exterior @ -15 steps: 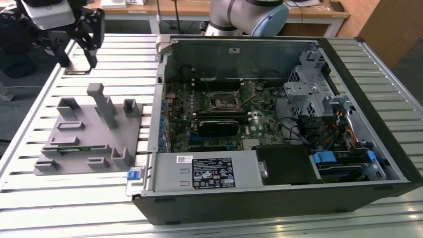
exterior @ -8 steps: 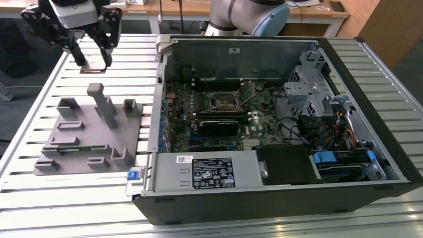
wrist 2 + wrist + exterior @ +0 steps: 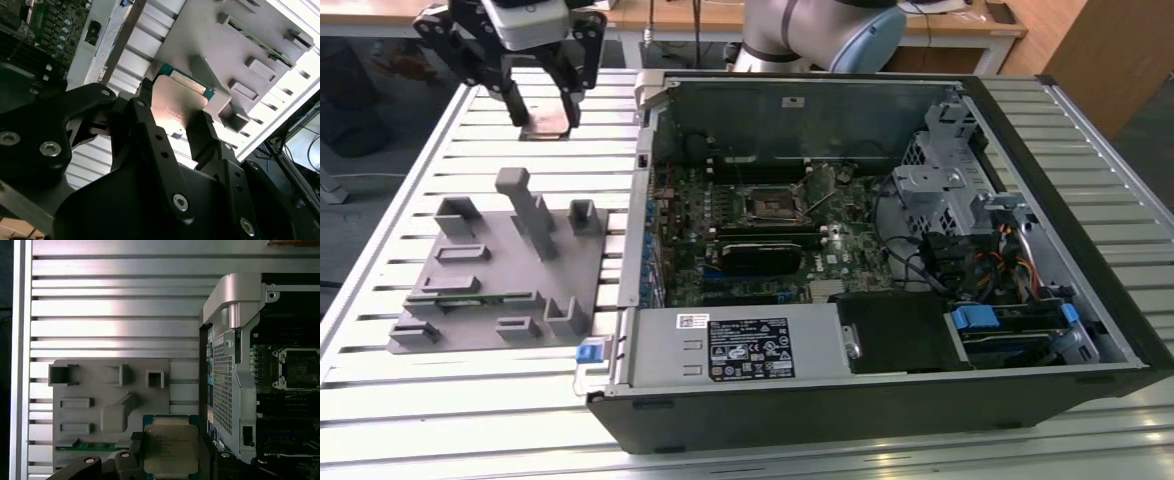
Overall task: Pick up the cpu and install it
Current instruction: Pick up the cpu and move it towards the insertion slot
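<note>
Over the slatted aluminium table (image 3: 400, 190) we see the black gripper (image 3: 544, 110) clamped on the small silver-topped square cpu (image 3: 170, 450), its edges partly hidden, near the open black case (image 3: 854, 420) holding a green motherboard (image 3: 687, 215).

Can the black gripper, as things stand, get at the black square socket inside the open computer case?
Probably yes. The black gripper, shut on the small silver-topped square cpu, hangs outside the open black computer case, and nothing stands over the black square socket.
</note>
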